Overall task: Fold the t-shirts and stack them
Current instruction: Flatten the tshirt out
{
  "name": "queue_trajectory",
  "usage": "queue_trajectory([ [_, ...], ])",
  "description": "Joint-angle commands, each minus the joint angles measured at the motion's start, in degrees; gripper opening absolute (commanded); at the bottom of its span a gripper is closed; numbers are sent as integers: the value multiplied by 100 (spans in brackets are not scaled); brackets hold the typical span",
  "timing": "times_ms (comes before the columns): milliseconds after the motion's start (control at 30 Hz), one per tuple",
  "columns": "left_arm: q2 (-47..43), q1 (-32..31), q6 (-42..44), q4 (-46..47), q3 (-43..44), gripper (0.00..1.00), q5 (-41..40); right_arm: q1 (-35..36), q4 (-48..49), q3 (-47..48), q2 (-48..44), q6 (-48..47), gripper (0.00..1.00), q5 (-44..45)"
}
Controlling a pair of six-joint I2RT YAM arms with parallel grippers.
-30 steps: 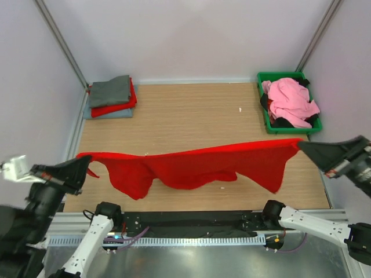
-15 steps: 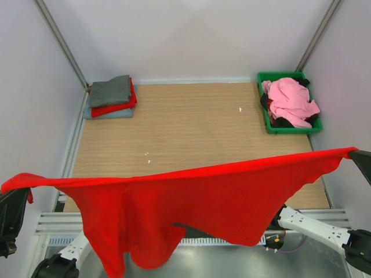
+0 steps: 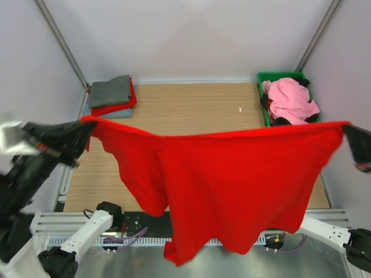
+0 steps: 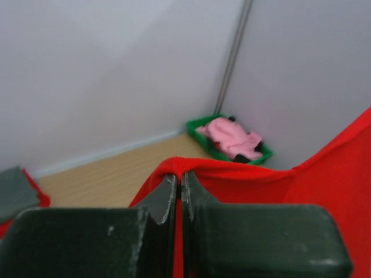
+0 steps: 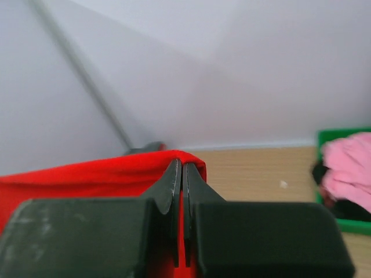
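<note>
Lifting the large red t-shirt [image 3: 232, 185] into a broad mid-air curtain, spanning from far left of the green bin [image 3: 288, 75] to just in front of it, no longer letting it sag low as a second ago nor dragging it well nearer than the bin as half a second ago; most likely shaking it open before laying it flat, with folding not yet beginning. Pinching one top corner far left of the bin with the left gripper [image 3: 86, 125], jaws squeezed together on the cloth, reaching up from the near side and pointing across towards the bin. Clamping the opposite top corner just right of and nearer than the bin with the right gripper [image 3: 349, 134], jaws likewise pressed onto red cloth in the wrist view, riding high and mostly running out of view. Leaving the folded stack [image 3: 111, 95] far left of the bin untouched and the pink t-shirt [image 3: 290, 99] waiting inside it
</note>
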Motion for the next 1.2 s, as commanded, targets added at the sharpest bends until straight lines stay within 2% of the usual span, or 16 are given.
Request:
queue_trajectory([
  [0, 778, -8, 475, 233, -838, 0, -1068, 536, 636, -1745, 971, -427, 1, 2991],
  [133, 1981, 18, 651, 583, -1718, 0, -1369, 576, 3102, -3592, 1655, -1944, 1, 4284],
  [167, 2358, 44, 695, 672, -1789, 0, -1351, 244, 3857, -3799, 2101, -2279, 1, 4137],
  [200, 3110, 123, 800, 795, -1772, 0, -1369, -160, 3699, -3836, 2462, -1987, 1, 3648],
  [267, 4220, 238, 818, 779, -970, 0, -1456, -1872, 3557, -3714, 3191, -1189, 1, 1915],
  [300, 5470, 334, 653, 500, -537, 12, -1752, -2348, 3357, -3583, 4222, -854, 1, 1355],
  [333, 6152, 387, 503, 88, 120, 33, -1825, -3292, 3094, -2885, 4780, -546, 1, 906],
  [367, 6812, 440, 311, -438, 1876, 60, -1861, -3580, 2360, -2391, 5447, 6, 1, 301],
  [433, 8557, 423, -33, -2099, 3782, 76, -1791, -3934, 1714, -1010, 6786, 239, 2, 154],
  [467, 8863, 379, -78, -2435, 4992, 87, -1851, -4039, 1502, -745, 6999, 266, 15, 198],
  [500, 8744, 248, -113, -2203, 4770, 97, -1983, -4075, 1413, -342, 7140, 301, 64, 146],
  [567, 7684, 98, -104, -1493, 3025, 100, -2186, -4119, 1168, -15, 7396, 362, 100, 119],
  [633, 6457, 62, -235, -289, 1289, 100, -2195, -4119, 1070, 206, 7371, 450, 100, -74],
  [700, 5881, 62, -263, 248, 595, 100, -2125, -4093, 1034, 85, 7230, 573, 100, -293],
  [900, 5053, 54, -219, -240, -109, 100, -2081, -3873, 1079, -644, 6466, 802, 100, -671],
  [1167, 3603, -385, -710, 408, -2622, 99, -1659, -3759, 1499, -2569, 4955, 1347, 100, -2067],
])
